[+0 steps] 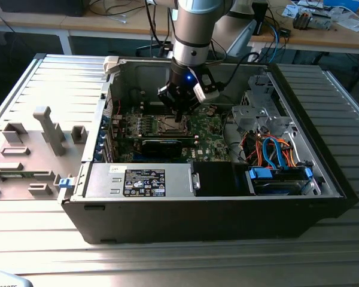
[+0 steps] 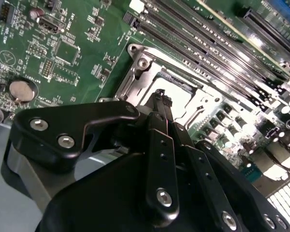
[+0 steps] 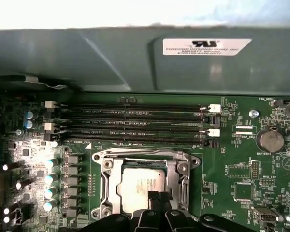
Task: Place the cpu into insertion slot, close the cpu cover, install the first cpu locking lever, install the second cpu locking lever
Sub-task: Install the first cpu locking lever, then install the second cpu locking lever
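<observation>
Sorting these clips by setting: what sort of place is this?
Probably an electronics lab or workshop: an opened computer case lies on a ribbed metal table, with cable-strewn wooden benches behind it.

An open black computer case [image 1: 203, 221] lies on a ribbed grey metal table [image 1: 167, 263], holding a green circuit board [image 1: 206, 140], a silver power supply box with a black label [image 1: 140, 181] at lower centre, and orange and blue cables [image 1: 272, 149] at right.
</observation>
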`<control>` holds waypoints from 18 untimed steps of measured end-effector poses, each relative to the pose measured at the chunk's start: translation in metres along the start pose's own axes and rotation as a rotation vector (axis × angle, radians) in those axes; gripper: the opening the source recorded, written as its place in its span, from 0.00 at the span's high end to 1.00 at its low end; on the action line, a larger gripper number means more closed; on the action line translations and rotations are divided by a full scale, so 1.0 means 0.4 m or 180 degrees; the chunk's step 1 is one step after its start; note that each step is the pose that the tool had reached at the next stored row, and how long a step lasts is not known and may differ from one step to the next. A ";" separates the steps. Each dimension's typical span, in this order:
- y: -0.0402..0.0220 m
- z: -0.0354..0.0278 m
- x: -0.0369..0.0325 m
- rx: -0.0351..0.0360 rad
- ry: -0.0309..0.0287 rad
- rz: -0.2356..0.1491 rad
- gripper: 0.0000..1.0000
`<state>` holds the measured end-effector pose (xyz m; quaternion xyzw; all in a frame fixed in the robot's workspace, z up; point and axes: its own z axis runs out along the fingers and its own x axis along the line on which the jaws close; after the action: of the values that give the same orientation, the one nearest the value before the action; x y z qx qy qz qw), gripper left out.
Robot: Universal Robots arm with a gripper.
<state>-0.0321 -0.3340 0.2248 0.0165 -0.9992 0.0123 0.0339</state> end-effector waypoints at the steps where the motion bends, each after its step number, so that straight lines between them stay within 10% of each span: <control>1: 0.000 -0.005 0.000 0.0001 0.0000 0.0000 0.89; 11: -0.002 -0.021 0.002 0.0001 0.0000 0.0000 0.89; 13: -0.042 -0.017 0.003 0.0001 0.0000 0.0000 0.89; 18: -0.074 -0.006 0.003 -0.0006 0.0000 0.0000 0.89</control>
<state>-0.0321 -0.3634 0.2282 0.0165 -0.9992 0.0113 0.0339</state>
